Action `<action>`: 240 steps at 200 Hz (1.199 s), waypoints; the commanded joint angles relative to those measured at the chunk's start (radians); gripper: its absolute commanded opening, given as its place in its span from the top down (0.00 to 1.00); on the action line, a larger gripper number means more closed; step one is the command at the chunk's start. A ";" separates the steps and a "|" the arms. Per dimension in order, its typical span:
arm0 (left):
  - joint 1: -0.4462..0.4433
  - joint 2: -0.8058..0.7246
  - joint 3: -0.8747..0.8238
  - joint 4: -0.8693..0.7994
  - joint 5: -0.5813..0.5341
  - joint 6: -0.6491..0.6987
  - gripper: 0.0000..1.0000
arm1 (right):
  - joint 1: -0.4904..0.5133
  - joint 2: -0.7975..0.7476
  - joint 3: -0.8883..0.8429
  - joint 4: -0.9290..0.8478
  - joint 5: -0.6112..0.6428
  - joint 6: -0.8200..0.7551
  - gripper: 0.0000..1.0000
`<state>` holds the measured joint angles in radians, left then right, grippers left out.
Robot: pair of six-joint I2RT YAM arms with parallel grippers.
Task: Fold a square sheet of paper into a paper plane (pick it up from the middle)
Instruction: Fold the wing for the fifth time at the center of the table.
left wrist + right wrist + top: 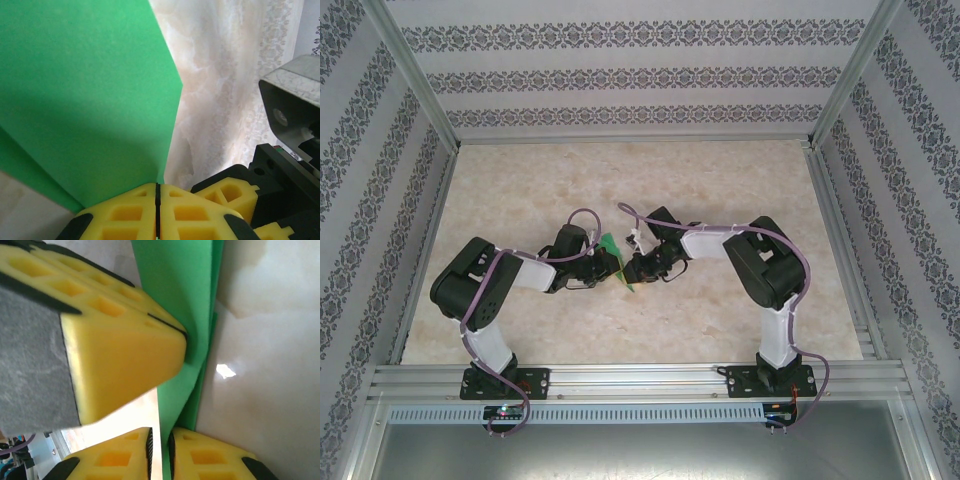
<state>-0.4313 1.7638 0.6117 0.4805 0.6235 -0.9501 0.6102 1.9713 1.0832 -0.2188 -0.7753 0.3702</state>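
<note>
Marble table [720, 180], left claw [157, 187] clenching green sheet [90, 100] — right-wrist view, right claw [160, 432] parted.

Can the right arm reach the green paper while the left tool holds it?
Likely yes: the paper lies between the fingers of the right tool, though a grip is unclear. The left tool, shut on the paper, sits close but leaves that way free.

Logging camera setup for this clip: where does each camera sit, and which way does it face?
Top external: above and behind the bases, looking down on the table; left arm and right arm show.
Left wrist: behind the left hand, looking along its shut fingers at the green paper.
Right wrist: behind the right hand, looking along its slightly parted fingers.
Shared: both wrist views see the green paper.
</note>
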 commanded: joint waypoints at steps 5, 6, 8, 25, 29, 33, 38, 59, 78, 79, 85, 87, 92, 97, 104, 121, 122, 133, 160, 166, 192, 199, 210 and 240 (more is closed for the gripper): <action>-0.009 0.045 0.006 -0.075 -0.043 0.020 0.89 | -0.010 -0.046 -0.040 -0.036 0.026 0.016 0.82; -0.010 0.046 0.005 -0.075 -0.043 0.020 0.89 | -0.011 -0.047 -0.041 -0.036 0.026 0.016 0.82; -0.010 0.046 0.005 -0.075 -0.045 0.020 0.90 | -0.012 -0.049 -0.043 -0.036 0.027 0.016 0.82; -0.009 0.050 0.004 -0.077 -0.048 0.016 0.90 | -0.012 -0.054 -0.058 -0.027 0.028 0.025 0.86; -0.010 0.050 0.004 -0.077 -0.048 0.015 0.90 | -0.012 -0.053 -0.061 -0.023 0.028 0.028 0.87; -0.010 0.052 0.004 -0.078 -0.050 0.014 0.90 | -0.012 -0.051 -0.063 -0.021 0.030 0.029 0.88; -0.009 0.053 0.003 -0.079 -0.050 0.013 0.90 | -0.011 -0.046 -0.063 -0.022 0.033 0.029 0.88; -0.009 0.053 0.006 -0.080 -0.049 0.010 0.90 | -0.009 -0.021 -0.051 -0.036 0.046 0.030 0.89; -0.009 0.055 0.006 -0.085 -0.050 0.010 0.90 | -0.009 -0.052 -0.050 -0.037 0.056 0.044 0.84; -0.009 0.055 0.006 -0.085 -0.049 0.011 0.90 | -0.009 -0.056 -0.050 -0.037 0.056 0.045 0.84; -0.009 0.055 0.007 -0.086 -0.049 0.011 0.90 | -0.009 -0.081 -0.053 -0.034 0.060 0.051 0.82; -0.010 0.055 0.007 -0.087 -0.050 0.010 0.90 | -0.009 -0.090 -0.054 -0.034 0.062 0.053 0.80; -0.010 0.056 0.007 -0.087 -0.049 0.011 0.90 | -0.010 -0.112 -0.060 -0.032 0.069 0.059 0.78; -0.010 0.056 0.008 -0.087 -0.050 0.011 0.90 | -0.009 -0.136 -0.064 -0.030 0.078 0.064 0.77; -0.010 0.056 0.008 -0.089 -0.049 0.012 0.90 | -0.009 -0.164 -0.072 -0.025 0.092 0.071 0.76; -0.009 0.056 0.008 -0.089 -0.048 0.010 0.90 | -0.005 -0.201 -0.082 -0.013 0.110 0.086 0.76; -0.009 0.056 0.009 -0.089 -0.048 0.011 0.90 | -0.005 -0.202 -0.083 -0.012 0.111 0.086 0.76; -0.009 0.057 0.009 -0.087 -0.048 0.010 0.90 | 0.000 -0.197 -0.078 -0.010 0.116 0.093 0.80; -0.010 0.056 0.008 -0.086 -0.046 0.010 0.90 | 0.022 -0.148 -0.057 0.034 0.086 0.124 0.91; -0.009 0.056 0.010 -0.087 -0.047 0.010 0.91 | 0.027 -0.136 -0.049 0.041 0.081 0.129 0.93; -0.010 0.050 0.009 -0.090 -0.050 0.010 0.91 | 0.055 -0.085 -0.016 0.061 0.067 0.142 0.97; -0.009 0.050 0.008 -0.091 -0.051 0.010 0.91 | 0.059 -0.075 -0.011 0.064 0.065 0.146 0.98; -0.008 0.049 0.008 -0.095 -0.052 0.008 0.91 | 0.063 -0.059 -0.002 0.066 0.065 0.148 0.98; -0.008 0.049 0.010 -0.098 -0.054 0.005 0.91 | 0.065 -0.036 0.011 0.047 0.090 0.145 0.98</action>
<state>-0.4309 1.7683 0.6159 0.4751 0.6243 -0.9504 0.6724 1.9133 1.0630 -0.1719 -0.6964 0.5037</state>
